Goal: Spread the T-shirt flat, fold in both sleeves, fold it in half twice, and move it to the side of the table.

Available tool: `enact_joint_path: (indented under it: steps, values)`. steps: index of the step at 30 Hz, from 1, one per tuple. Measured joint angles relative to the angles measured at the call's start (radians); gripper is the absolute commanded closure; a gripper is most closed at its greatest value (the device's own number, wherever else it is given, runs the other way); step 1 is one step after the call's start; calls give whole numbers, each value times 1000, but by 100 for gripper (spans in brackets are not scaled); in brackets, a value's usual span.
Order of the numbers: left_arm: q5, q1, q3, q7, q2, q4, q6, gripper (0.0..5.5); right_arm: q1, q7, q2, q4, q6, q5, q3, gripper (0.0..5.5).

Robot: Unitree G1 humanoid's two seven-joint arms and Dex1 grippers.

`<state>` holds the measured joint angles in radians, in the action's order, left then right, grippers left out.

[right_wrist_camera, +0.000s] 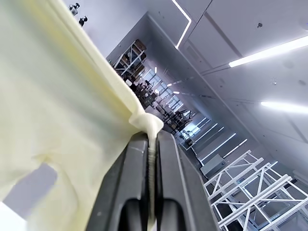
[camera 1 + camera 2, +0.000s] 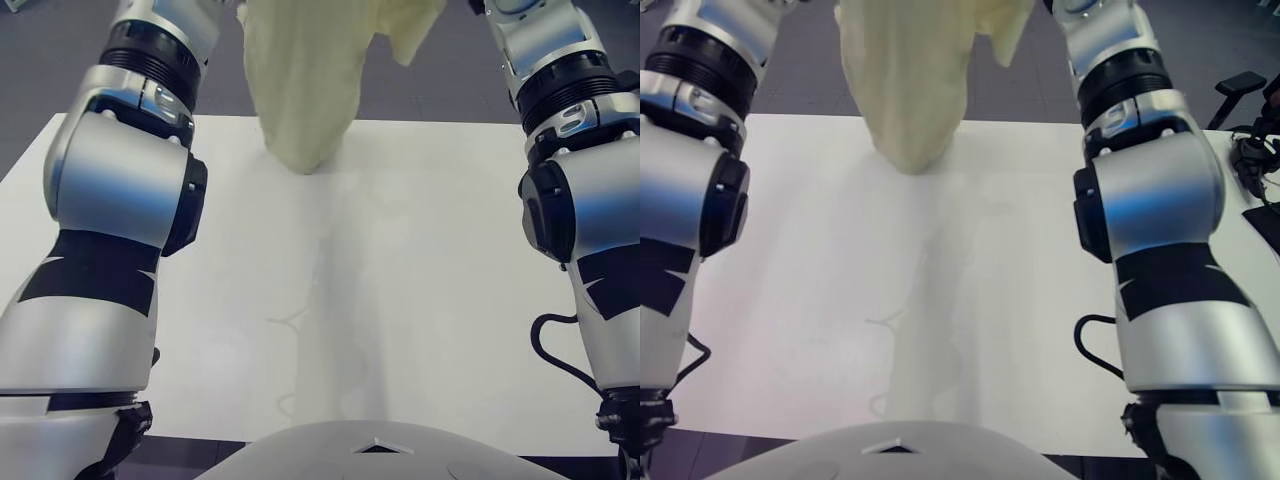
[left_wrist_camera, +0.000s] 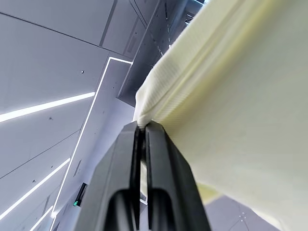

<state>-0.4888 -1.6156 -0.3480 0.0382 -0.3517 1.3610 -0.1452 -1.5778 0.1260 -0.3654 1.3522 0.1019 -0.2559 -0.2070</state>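
Note:
The pale yellow T-shirt [image 2: 305, 80] hangs in the air above the far part of the white table [image 2: 400, 300], its lowest fold touching or just above the tabletop. A sleeve [image 2: 415, 35] dangles on its right side. Both arms are raised high over the table. My left gripper [image 3: 142, 129] is shut on an edge of the T-shirt [image 3: 231, 96], the cloth pinched between its black fingers [image 3: 120, 163]. In the right wrist view my right gripper [image 1: 153, 137] is likewise shut on a bunched corner of the T-shirt [image 1: 57, 96].
The table's white top spreads out between the two arms, with dark floor [image 2: 450, 90] beyond its far edge. A black cable [image 2: 550, 345] loops beside the right arm, and dark objects [image 2: 1250, 150] sit at the table's far right.

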Motion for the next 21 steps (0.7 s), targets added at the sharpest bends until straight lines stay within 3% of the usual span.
enact_joint_path:
  steps: [3,7,13,21]
  values:
    - [-2,94,-18,78,13,-4,-53,547,62,75,-1,-2,25,-1,3,550]
    - [-6,324,-40,238,-20,-118,-160,547,251,312,-31,-58,90,8,2,550]
    - [115,630,6,494,-145,-624,-112,547,564,708,-150,-407,4,123,3,550]
    - [247,1082,-14,851,-354,-1291,-3,547,1038,1043,-347,-1046,-283,300,-3,550]
